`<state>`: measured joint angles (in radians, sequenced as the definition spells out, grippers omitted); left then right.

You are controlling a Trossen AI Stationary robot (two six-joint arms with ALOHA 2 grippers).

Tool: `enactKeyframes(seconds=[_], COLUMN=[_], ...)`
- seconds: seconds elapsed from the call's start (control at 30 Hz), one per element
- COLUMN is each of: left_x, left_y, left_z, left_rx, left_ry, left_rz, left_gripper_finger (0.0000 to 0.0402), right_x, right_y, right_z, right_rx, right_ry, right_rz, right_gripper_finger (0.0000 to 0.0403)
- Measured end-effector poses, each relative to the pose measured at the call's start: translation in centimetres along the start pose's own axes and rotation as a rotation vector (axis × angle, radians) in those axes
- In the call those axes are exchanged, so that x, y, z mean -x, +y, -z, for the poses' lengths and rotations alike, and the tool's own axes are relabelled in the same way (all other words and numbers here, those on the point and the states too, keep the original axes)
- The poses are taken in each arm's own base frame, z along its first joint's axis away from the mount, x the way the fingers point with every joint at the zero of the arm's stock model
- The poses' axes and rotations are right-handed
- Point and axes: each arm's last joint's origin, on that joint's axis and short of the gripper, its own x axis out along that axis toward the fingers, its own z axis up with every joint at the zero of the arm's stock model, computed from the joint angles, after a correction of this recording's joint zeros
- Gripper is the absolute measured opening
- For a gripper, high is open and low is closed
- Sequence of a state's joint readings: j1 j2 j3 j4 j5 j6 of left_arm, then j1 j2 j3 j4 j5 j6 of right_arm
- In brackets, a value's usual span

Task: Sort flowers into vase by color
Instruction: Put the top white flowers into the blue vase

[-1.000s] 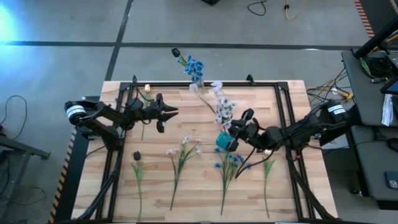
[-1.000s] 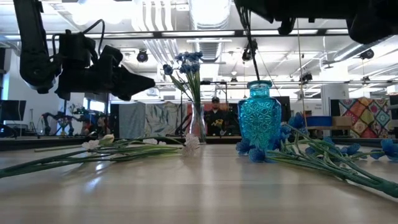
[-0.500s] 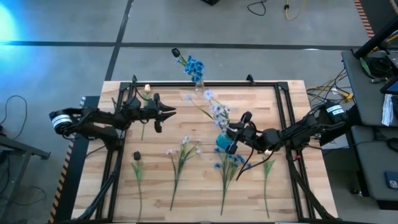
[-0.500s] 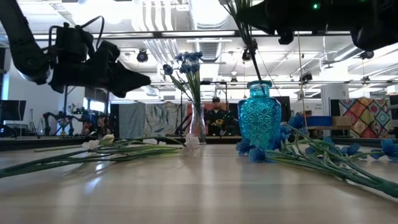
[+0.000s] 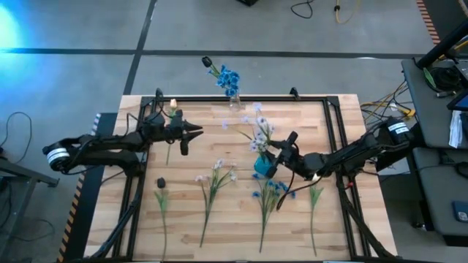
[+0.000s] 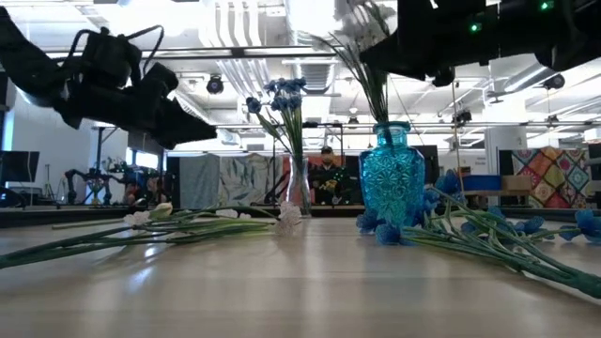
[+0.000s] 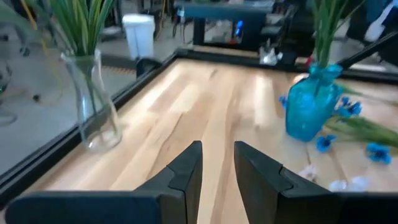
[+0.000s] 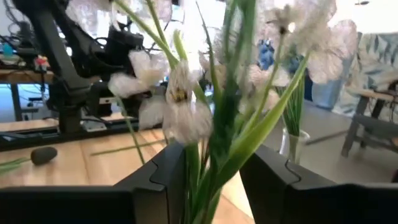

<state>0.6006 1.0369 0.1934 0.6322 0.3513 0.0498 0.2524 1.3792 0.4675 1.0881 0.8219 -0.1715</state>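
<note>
The right tool is letting go of a white-pink spray of pale, ruffled blooms on green stems, its stems dipping into the blue vase mid-desk. The left tool hovers narrowly parted near the desk's far left side.

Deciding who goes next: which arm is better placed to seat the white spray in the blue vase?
Right. Its gripper is opening around the white-pink spray in the blue vase; the left gripper hangs empty across the table.
</note>
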Motion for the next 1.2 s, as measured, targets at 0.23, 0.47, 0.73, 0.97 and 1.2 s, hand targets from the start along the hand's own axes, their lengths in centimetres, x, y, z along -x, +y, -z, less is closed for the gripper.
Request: enactKeyframes(seconds=[0.23,0.47,0.73,0.97,1.2], left_x=[0.1,0.4,0.8,1.2,0.5], left_y=[0.9,1.1,1.3,1.5,2.1], left_z=[-2.0,-3.7,-4.6,-4.7,-4.7], left_rx=[0.014,0.049,0.113,0.174,0.214], left_ry=[0.224,0.396,0.479,0.56,0.687], left_rz=[-0.263,-0.316,-0.423,-0.576,-0.7], left_gripper_finger=[0.0078,0.0078,0.0078,0.0089,0.0134], right_x=[0.9,1.9,2.9,3.7,4.2], right_y=[-0.9,-2.0,-1.8,-0.9,-0.5], right_z=[-1.4,-3.0,-5.0,-6.8,-8.5], right_rx=[-0.038,-0.052,-0.028,0.024,0.04], right_ry=[0.101,0.189,0.219,0.269,0.332], right_rz=[-0.003,-0.013,-0.058,-0.121,-0.143], right_gripper_finger=[0.0161,0.0205,0.0238,0.0242,0.0242])
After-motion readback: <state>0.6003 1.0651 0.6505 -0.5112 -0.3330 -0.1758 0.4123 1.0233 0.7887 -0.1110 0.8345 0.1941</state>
